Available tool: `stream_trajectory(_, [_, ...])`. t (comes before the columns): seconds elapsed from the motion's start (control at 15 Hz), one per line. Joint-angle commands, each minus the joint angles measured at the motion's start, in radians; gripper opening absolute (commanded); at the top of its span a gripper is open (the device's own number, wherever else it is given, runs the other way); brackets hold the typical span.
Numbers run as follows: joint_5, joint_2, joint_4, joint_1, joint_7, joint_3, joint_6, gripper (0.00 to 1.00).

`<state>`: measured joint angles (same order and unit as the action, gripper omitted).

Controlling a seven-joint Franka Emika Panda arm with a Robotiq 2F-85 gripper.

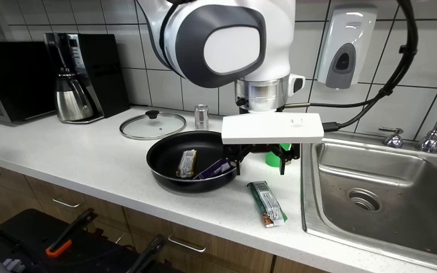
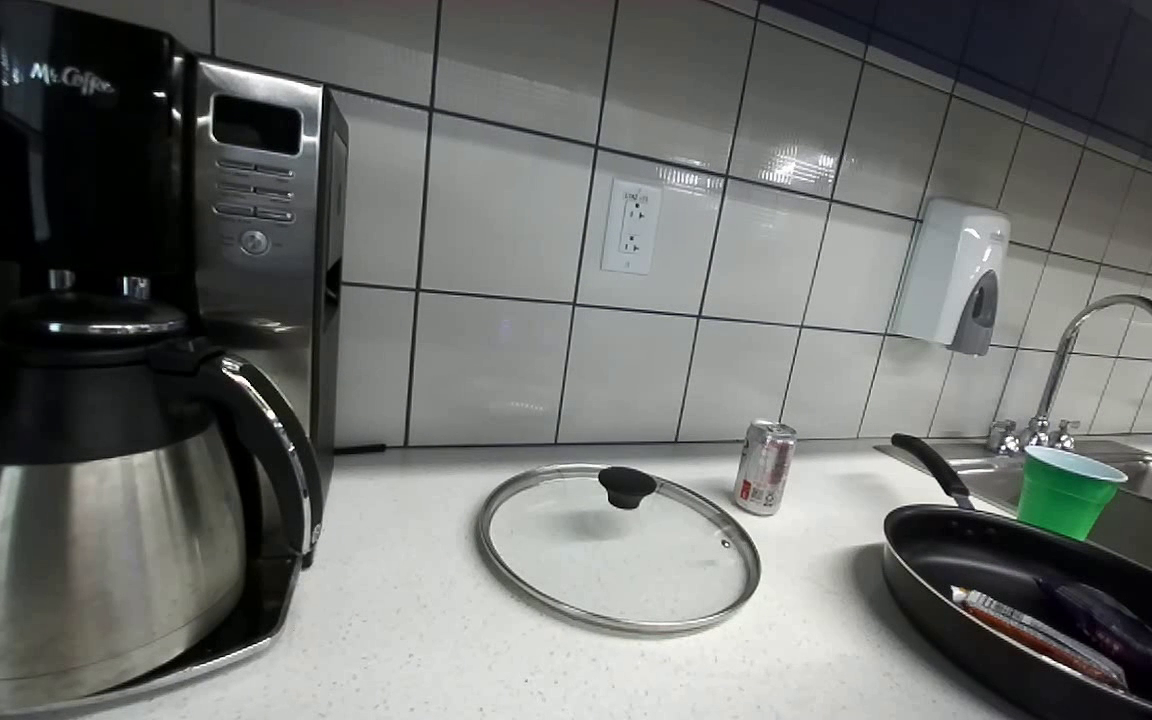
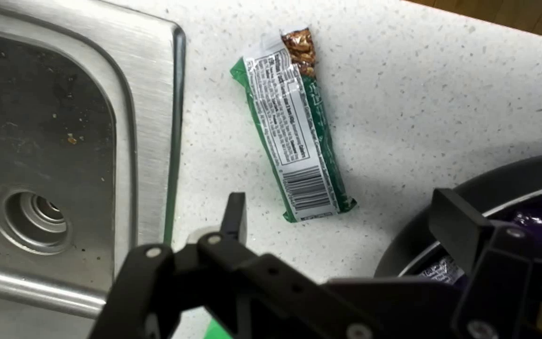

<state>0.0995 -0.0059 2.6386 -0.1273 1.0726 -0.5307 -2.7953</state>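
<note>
My gripper point(image 1: 260, 171) is open and empty above the counter, its fingers spread wide; it also shows in the wrist view point(image 3: 340, 200). A green snack bar wrapper point(image 1: 268, 204) lies flat on the counter below and in front of it. In the wrist view the wrapper point(image 3: 290, 136) lies ahead of the fingertips, untouched. A black pan point(image 1: 165, 182) stands beside the gripper; one finger overlaps its rim point(image 3: 525, 176) in the wrist view. In the pan lie a yellow wrapper point(image 1: 186, 163) and a purple wrapper point(image 1: 215, 169). The gripper is out of sight in an exterior view.
A green cup point(image 2: 1066, 495) stands behind the pan, partly hidden by the gripper in an exterior view point(image 1: 272, 159). A glass lid point(image 2: 621, 560) and a can point(image 2: 765, 468) stand near the wall. A steel sink point(image 1: 311, 189) adjoins the wrapper. A coffee maker point(image 1: 97, 76) stands farther along.
</note>
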Motion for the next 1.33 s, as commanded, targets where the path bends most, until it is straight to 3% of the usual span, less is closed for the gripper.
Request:
stream_trajectory(0.0, [0.081, 0.078, -0.053, -0.001, 0.106, 0.003, -0.004, 1.00])
stream_trajectory(0.87, [0.342, 0.241, -0.123, -0.056, 0.279, 0.069, -0.027, 1.00])
stream_trajectory(1.27, [0.400, 0.305, -0.143, -0.076, 0.305, 0.085, -0.042, 1.00])
